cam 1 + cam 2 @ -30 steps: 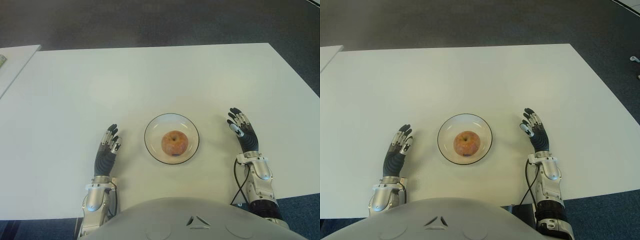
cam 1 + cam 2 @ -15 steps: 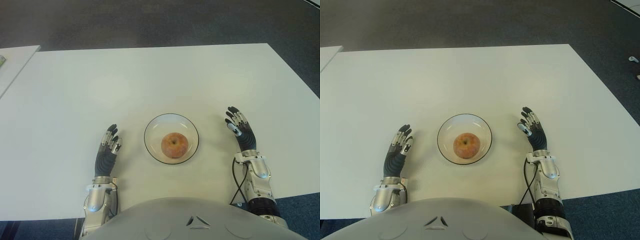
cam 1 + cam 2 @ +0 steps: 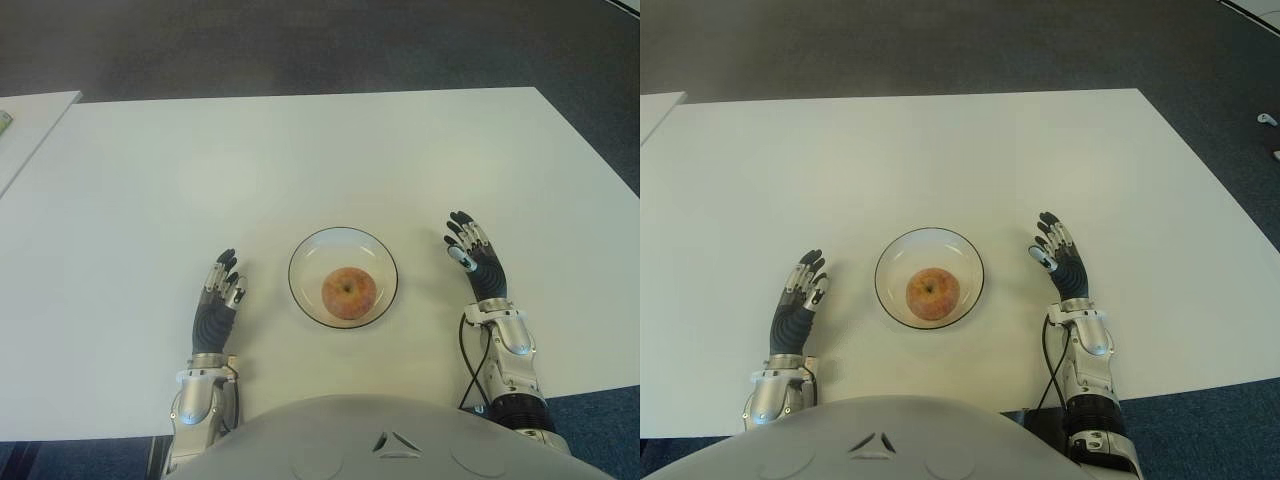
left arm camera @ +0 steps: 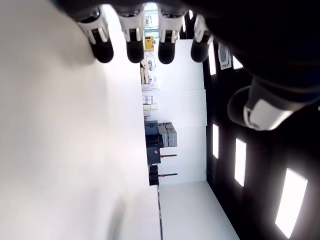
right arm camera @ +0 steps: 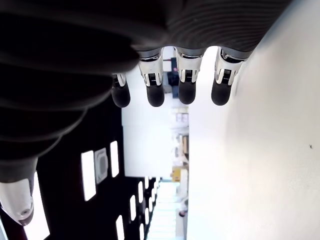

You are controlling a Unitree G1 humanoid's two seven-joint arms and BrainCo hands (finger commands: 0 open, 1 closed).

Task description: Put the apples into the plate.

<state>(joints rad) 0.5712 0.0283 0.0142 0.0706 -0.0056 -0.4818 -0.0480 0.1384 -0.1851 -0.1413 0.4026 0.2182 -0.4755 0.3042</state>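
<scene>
One reddish-yellow apple sits stem up in the middle of a clear glass plate on the white table, near its front edge. My right hand shows just right of the plate, fingers stretched out and holding nothing. My left hand shows left of the plate, fingers also straight and empty. Both wrist views show straight fingers over bare table and no apple in either hand. I see no other apple.
A second white table's corner shows at the far left. Dark carpet lies beyond the table's far edge. A black cable runs along my right forearm.
My right hand has drifted slightly left, towards the plate. The apple has tipped slightly, but its stem end still faces up. The left hand has barely moved.
</scene>
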